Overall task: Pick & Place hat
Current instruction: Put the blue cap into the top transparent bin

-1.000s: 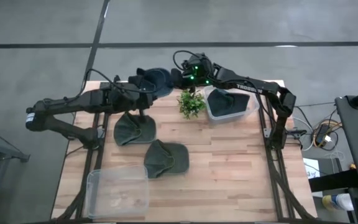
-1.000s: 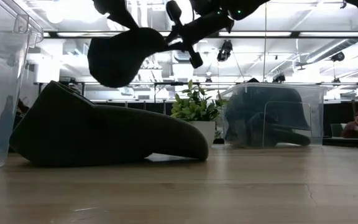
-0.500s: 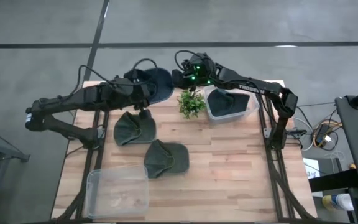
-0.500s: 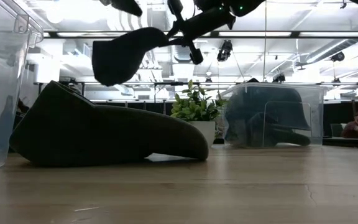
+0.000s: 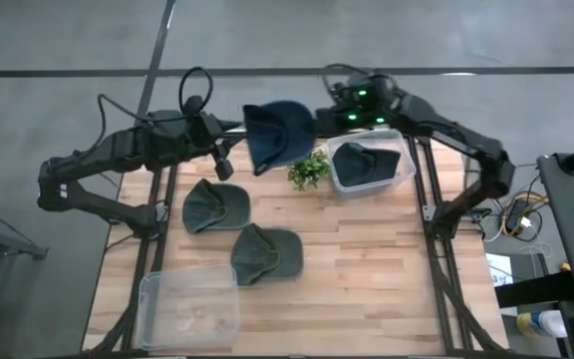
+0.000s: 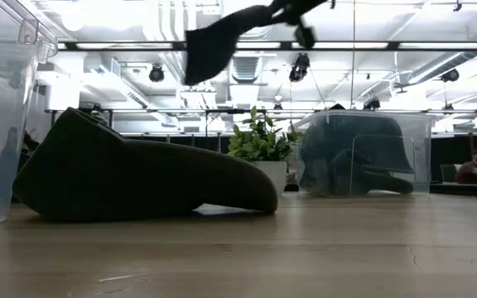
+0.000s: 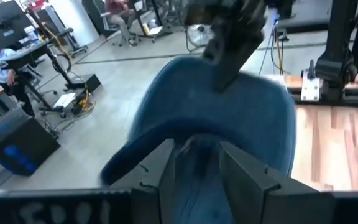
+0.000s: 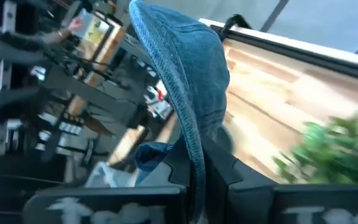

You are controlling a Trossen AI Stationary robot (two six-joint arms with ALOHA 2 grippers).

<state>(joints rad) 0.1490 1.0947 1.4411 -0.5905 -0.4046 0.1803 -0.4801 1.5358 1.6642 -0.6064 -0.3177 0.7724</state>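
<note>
The right gripper (image 5: 319, 117) pinches the blue fabric hat (image 5: 277, 135) by its edge, holding it aloft at the far edge of the wooden surface (image 5: 367, 259), likely for carrying to the clear plastic bin (image 5: 404, 168). The left gripper (image 5: 222, 140) sits just left of it, apparently spread, released.

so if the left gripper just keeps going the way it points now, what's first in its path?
Probably the blue hat: the left gripper points along the table's far edge at it, with the right gripper holding the hat's other side. Depth is unclear; the left's fingers may already be touching it.
</note>
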